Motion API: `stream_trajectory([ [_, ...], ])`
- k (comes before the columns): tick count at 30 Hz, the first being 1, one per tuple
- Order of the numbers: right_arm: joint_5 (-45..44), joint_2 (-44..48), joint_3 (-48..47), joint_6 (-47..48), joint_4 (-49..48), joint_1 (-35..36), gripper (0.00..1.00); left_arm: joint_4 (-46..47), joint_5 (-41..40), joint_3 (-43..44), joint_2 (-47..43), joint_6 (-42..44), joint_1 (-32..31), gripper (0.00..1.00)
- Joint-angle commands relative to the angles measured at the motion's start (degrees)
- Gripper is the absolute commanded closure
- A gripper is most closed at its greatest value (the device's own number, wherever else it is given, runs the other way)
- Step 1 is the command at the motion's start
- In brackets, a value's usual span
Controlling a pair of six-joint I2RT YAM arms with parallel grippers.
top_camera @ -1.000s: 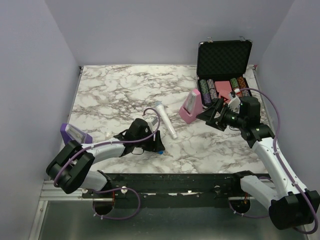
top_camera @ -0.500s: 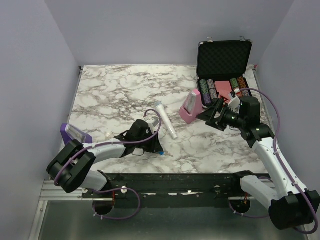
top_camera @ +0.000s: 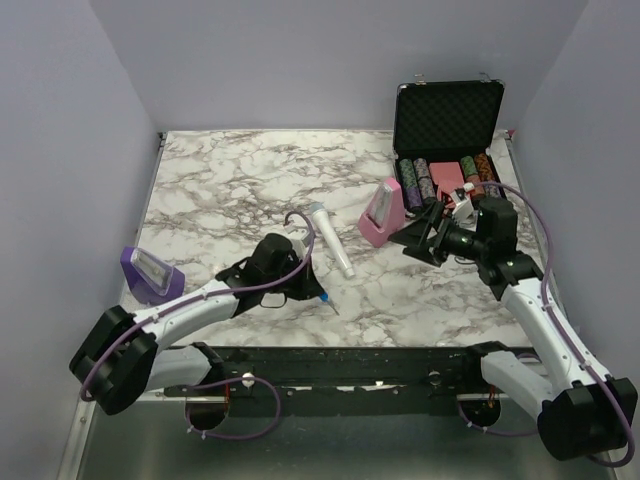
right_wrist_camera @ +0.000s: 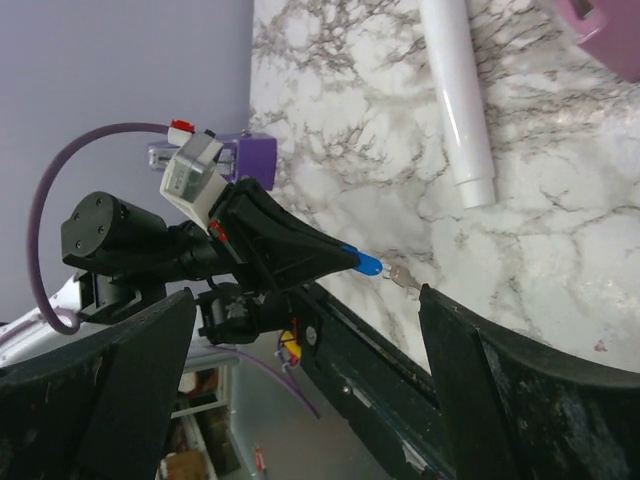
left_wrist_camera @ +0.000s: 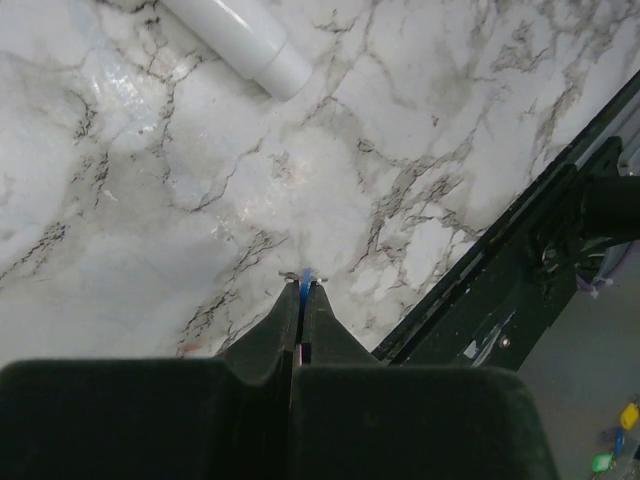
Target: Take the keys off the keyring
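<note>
Key (right_wrist_camera: 366,265) is pinched by its blue head in the left pincer (right_wrist_camera: 338,256), whose jaws are closed flat on it. It is held near the front edge of the worktop (top_camera: 240,190), not far from the microphone (top_camera: 330,240). In the left wrist view only a blue sliver shows between the tips. Past the head a silver bit (right_wrist_camera: 404,277) pokes out. Whether it is blade or keyring is too small to tell.

The right pincer (top_camera: 420,235) stands wide with nothing in it, well apart on the far right and turned toward the key.

The key should be very light and stiff. Its plastic head likely gives the pads good friction, so the flat faces look like the right place to hold. The metal will probably be slick, and a thin wire ring likely springy and apt to slip or swing. It would best be taken edge-on with the fingertips, close to the head. A loose pinch could let the key twist.
</note>
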State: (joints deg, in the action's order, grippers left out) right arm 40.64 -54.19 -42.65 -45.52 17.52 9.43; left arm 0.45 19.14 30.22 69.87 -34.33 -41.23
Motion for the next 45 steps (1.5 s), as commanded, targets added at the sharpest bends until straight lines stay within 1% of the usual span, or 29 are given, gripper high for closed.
stream_trajectory([
  [1, 7.6, 1.3, 3.2, -7.7, -11.2, 0.3, 0.0, -8.1, -3.6, 4.5, -5.6, 1.5, -0.3, 1.0],
  [7, 12.3, 0.5, 6.3, -18.6, -28.0, 0.3, 0.0, -17.5, -5.2, 11.8, -11.8, 4.1, -0.3, 1.0],
  [11, 14.0, -0.4, 8.5, -27.6, -42.6, 0.7, 0.0, -23.7, -6.7, 18.3, -14.0, 6.0, -0.3, 1.0],
  [15, 14.9, -2.8, 9.3, -32.7, -55.5, 1.6, 0.0, -29.0, -5.8, 26.0, -14.8, 8.3, -0.4, 1.0],
  [18, 16.4, -7.2, 8.8, -37.3, -64.9, 3.7, 0.01, -33.4, -4.0, 32.3, -14.5, 10.2, -0.4, 1.0],
  [20, 16.7, -11.2, 7.8, -41.2, -73.1, 6.3, 0.02, -35.9, -2.8, 36.2, -14.0, 11.5, -0.5, 1.0],
  [25, 16.4, -20.8, 2.0, -48.0, -89.6, 12.9, 0.05, -39.8, -0.4, 44.0, -12.8, 13.6, -1.0, 1.0],
  [27, 15.3, -24.9, 0.6, -53.4, -98.4, 13.7, 0.06, -41.1, 1.3, 46.8, -12.1, 14.4, -1.1, 1.0],
  [31, 11.4, -35.1, -3.2, -68.6, -119.8, 15.8, 0.12, -43.1, 2.9, 50.8, -11.4, 15.1, -1.7, 1.0],
  [33, 10.9, -37.1, -5.4, -69.0, -119.7, 17.6, 0.15, -43.1, 3.3, 52.0, -11.5, 14.9, -1.8, 1.0],
  [37, 10.6, -39.3, -8.8, -67.9, -119.6, 21.5, 0.14, -42.3, 3.9, 53.4, -12.1, 14.2, -2.2, 1.0],
  [45, 8.3, -39.4, -14.1, -66.4, -119.6, 27.5, 0.19, -42.5, 1.5, 58.3, -13.2, 13.1, -2.2, 1.0],
])
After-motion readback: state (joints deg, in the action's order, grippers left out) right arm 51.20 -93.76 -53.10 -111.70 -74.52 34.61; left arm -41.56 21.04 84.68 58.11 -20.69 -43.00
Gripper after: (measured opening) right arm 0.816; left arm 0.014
